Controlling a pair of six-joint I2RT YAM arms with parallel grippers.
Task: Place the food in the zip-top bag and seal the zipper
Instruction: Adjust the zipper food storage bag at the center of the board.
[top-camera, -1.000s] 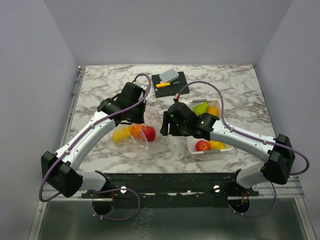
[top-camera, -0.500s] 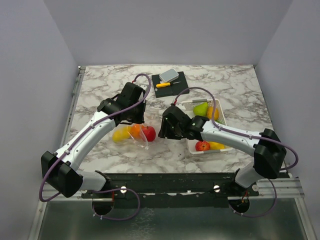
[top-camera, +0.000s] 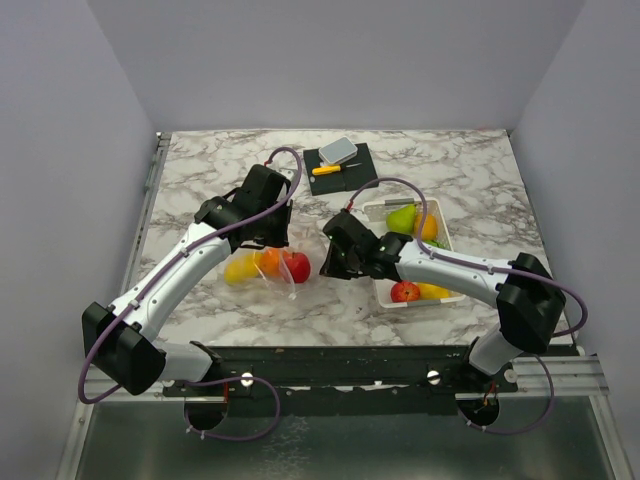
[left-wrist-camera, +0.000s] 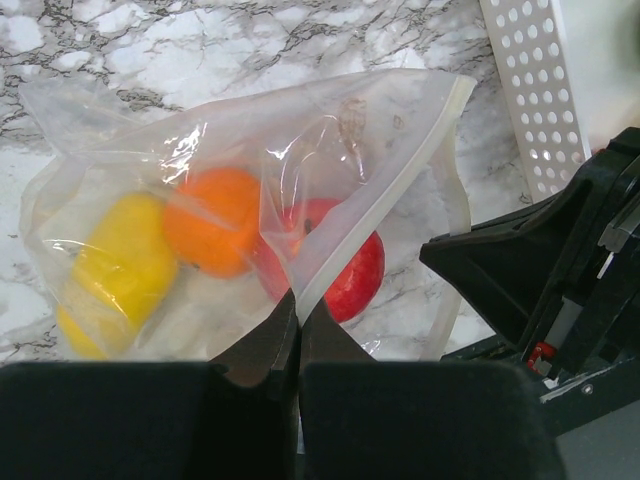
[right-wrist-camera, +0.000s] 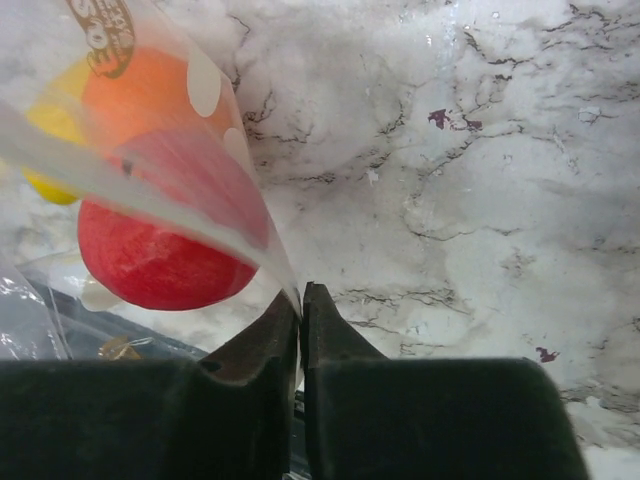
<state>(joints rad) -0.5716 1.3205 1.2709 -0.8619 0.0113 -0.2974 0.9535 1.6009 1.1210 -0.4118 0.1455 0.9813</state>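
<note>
top view: zip-top bag lies on counter, left of white basket. yellow, orange, red food inside bag.
left wrist: left end effector pinched tight on bag edge by zipper; food just past tips.
right wrist: right end effector pinched tight on clear bag film; red fruit just beside tips.

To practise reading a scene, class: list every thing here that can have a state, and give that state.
zip-top bag, mouth open, three fruits inside
zipper, unsealed
left gripper, jaws shut on zip-top bag
right gripper, jaws shut on zip-top bag
white basket, holding other fruits
</note>
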